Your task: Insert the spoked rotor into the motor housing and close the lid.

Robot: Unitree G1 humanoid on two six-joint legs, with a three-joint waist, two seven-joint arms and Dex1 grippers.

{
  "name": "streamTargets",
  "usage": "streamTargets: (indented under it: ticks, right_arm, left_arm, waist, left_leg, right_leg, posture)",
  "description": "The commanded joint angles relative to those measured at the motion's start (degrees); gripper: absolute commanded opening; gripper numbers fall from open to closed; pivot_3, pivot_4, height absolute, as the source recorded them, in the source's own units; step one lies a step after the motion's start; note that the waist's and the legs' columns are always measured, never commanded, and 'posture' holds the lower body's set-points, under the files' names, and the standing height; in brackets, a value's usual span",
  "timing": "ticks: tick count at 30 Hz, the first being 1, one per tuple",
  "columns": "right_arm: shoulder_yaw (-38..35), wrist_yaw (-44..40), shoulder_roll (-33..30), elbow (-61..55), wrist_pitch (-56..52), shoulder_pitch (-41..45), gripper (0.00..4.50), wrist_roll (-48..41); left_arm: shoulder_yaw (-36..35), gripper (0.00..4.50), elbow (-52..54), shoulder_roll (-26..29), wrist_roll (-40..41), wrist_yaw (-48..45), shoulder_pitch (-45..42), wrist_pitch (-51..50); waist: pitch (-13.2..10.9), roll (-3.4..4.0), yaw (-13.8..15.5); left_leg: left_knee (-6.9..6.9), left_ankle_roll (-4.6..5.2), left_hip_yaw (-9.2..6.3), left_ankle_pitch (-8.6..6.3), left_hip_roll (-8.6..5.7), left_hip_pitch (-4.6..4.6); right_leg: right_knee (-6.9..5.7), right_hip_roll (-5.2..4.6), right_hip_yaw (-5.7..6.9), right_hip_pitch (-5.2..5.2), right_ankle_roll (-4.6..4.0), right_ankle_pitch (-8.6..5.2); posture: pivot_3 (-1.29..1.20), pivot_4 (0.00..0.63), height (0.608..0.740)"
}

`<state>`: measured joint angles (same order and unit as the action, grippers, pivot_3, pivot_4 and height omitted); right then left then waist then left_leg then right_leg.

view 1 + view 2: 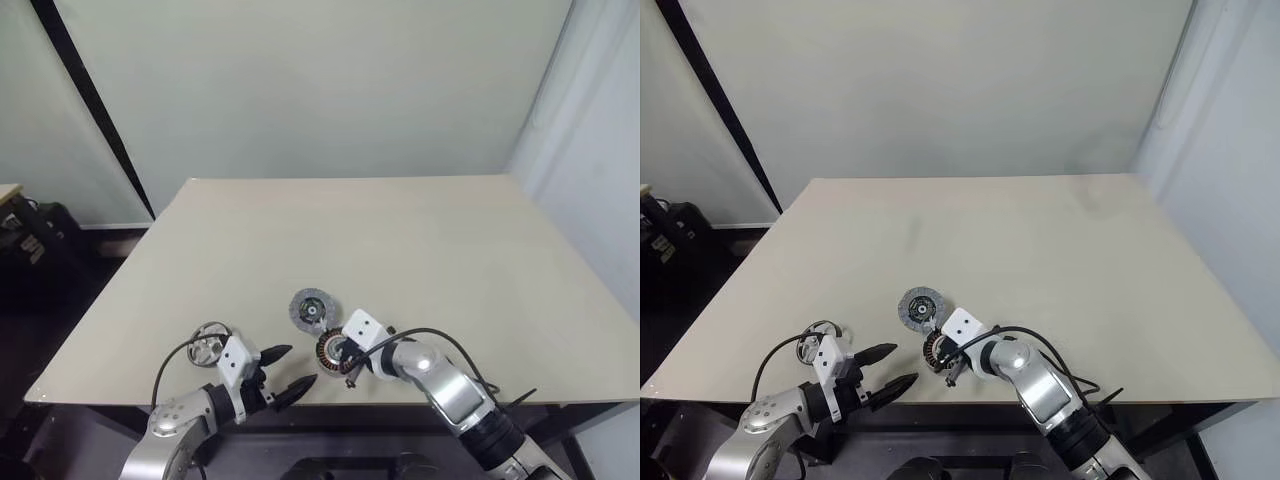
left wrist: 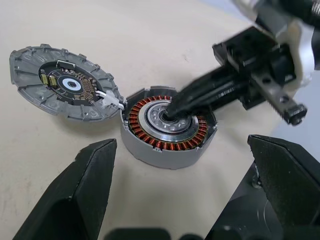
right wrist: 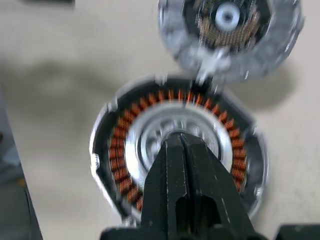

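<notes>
The motor housing (image 2: pixel 167 127), a grey cup ringed with copper windings, sits near the table's front edge. My right gripper (image 3: pixel 175 142) is shut, and its tips rest on the housing's silver centre hub (image 1: pixel 337 351). Behind the housing lies the lid (image 2: pixel 62 82), a grey disc with its circuit face up, touching the housing and joined to it by a short white lead. The spoked rotor (image 1: pixel 208 345), a shiny silver wheel, lies at the front left edge of the table. My left gripper (image 1: pixel 300 366) is open and empty. It sits between the rotor and the housing and points toward the housing.
The tan table (image 1: pixel 400 240) stretches far back and to both sides. Black cables (image 1: pixel 450 345) run along my right arm near the front edge. A dark bag (image 1: pixel 35 250) stands on the floor beyond the table's left side.
</notes>
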<state>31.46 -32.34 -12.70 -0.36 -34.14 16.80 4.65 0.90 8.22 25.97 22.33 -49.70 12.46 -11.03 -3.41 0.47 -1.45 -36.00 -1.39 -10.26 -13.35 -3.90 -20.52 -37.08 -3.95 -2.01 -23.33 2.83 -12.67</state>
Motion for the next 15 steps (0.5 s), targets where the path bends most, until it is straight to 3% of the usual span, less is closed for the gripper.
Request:
streamTargets:
  ticks: [1, 8, 15]
  right_arm:
    - [1.39, -1.33, -1.08, -1.51, -2.17, -0.20, 0.02, 1.00]
    - [2.08, -1.84, -1.78, -2.72, -3.65, 0.55, 0.02, 1.01]
    - [-1.37, 0.90, 1.73, -1.84, 0.11, 0.90, 0.02, -0.77]
  left_arm:
    - [-0.48, 4.50, 0.78, 0.00, 0.13, 0.12, -0.47, 0.97]
    - [-0.45, 4.50, 0.66, -0.04, 0.09, 0.14, -0.54, 1.07]
    - [-0.36, 4.50, 0.34, -0.11, 0.07, 0.06, -0.77, 1.32]
  waist:
    - [0.01, -0.02, 0.00]
    - [0.05, -0.08, 0.02]
    - [0.05, -0.07, 0.00]
  left_leg:
    - [0.00, 0.00, 0.00, 0.00, 0.01, 0.00]
    - [-0.01, 0.00, 0.02, 0.00, 0.01, 0.00]
    - [0.00, 0.00, 0.01, 0.00, 0.03, -0.02]
  right_leg:
    - [0.00, 0.00, 0.00, 0.00, 0.00, 0.00]
    - [0.01, -0.01, -0.01, 0.01, 0.00, 0.00]
    - [0.01, 0.00, 0.00, -0.03, 0.00, 0.00]
  posture:
    - [0.00, 0.000, 0.740]
    - [0.00, 0.000, 0.740]
    - [0.00, 0.000, 0.740]
